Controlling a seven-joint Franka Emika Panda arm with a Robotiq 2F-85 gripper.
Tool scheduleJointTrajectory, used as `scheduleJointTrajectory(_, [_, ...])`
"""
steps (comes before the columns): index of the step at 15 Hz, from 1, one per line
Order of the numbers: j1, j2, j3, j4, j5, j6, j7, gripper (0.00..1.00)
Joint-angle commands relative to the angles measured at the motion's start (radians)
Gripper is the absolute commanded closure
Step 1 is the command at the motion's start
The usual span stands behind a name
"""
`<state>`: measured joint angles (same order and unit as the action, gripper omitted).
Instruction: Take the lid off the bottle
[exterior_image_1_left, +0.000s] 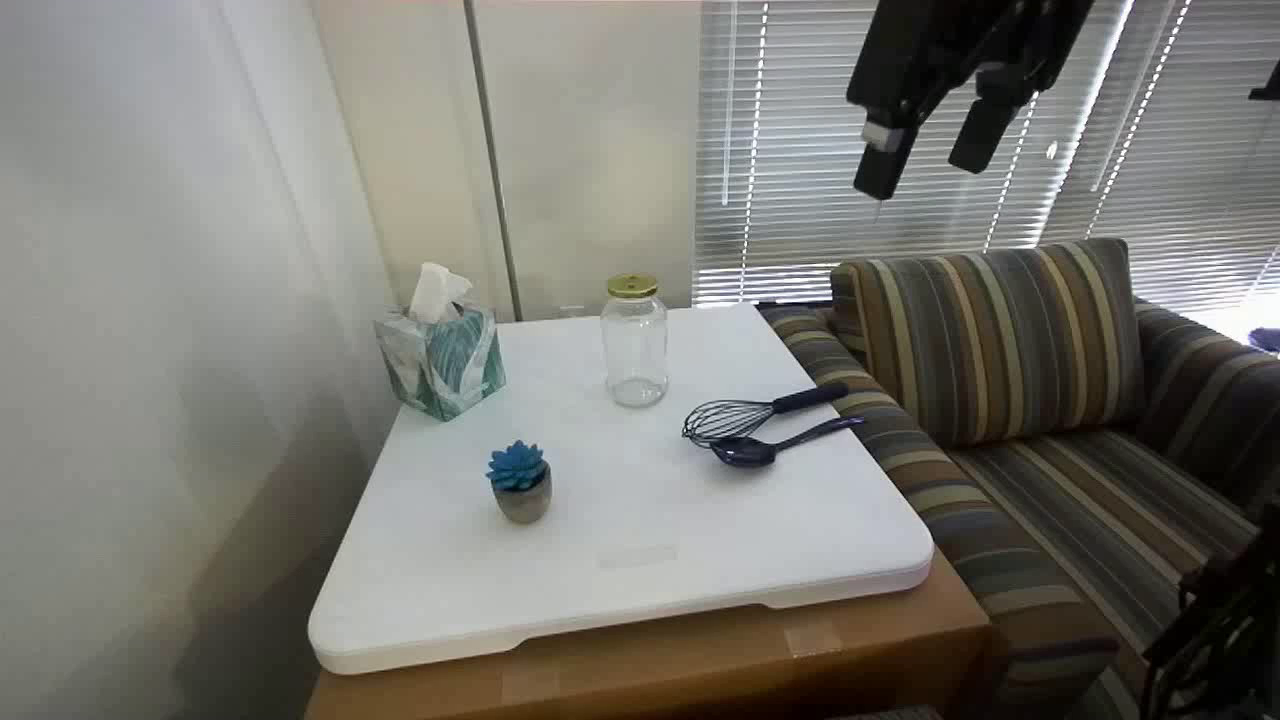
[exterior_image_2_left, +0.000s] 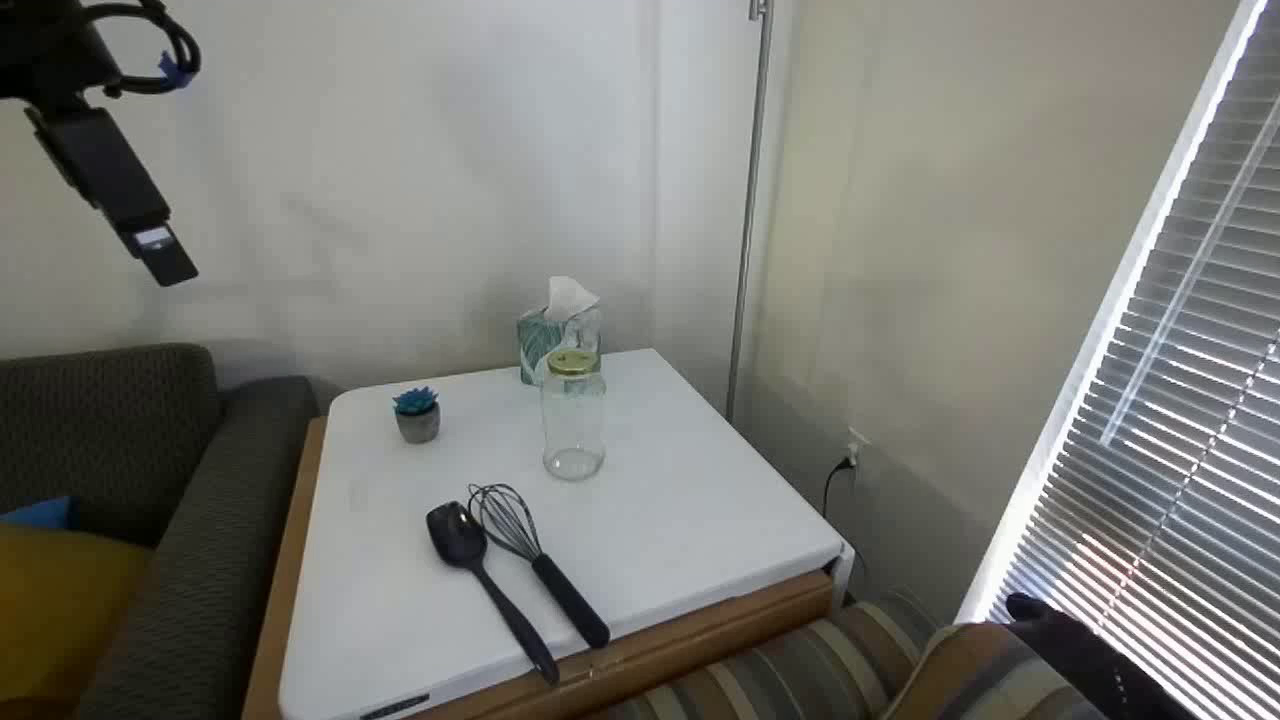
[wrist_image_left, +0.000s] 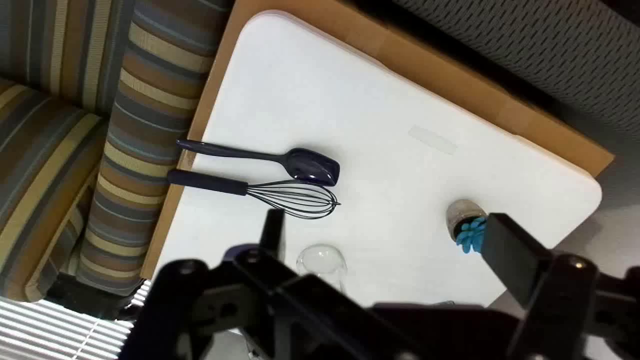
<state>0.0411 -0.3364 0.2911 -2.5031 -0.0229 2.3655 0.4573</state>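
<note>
Pale walls and window blinds rise behind a striped couch and a white table, side by side. A dark couch shows in an exterior view and the wrist view, its yellow pillow in an exterior view only. The claw hangs high up, its fingers wide apart. On the table are a tissue box, a clear bottle standing up, and a dark whisk and spoon lying close together. A blue plant sits in a gray pot. Both exterior views show the gold lid on the bottle; in the wrist view the claw hides it.
</note>
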Motion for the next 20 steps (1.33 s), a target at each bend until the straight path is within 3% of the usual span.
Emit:
scheduleJointTrajectory(1, [0.017, 0.001, -0.017, 0.001, -0.007, -0.003, 0.004, 0.00])
scheduleJointTrajectory(5, [0.017, 0.059, -0.061, 0.032, 0.031, 0.042, -0.040, 0.00])
scheduleJointTrajectory(14, [0.004, 0.313, -0.202, 0.273, 0.139, 0.106, -0.149, 0.00])
scheduleJointTrajectory(20, [0.016, 0.284, -0.204, 0.251, 0.117, 0.093, -0.118, 0.00])
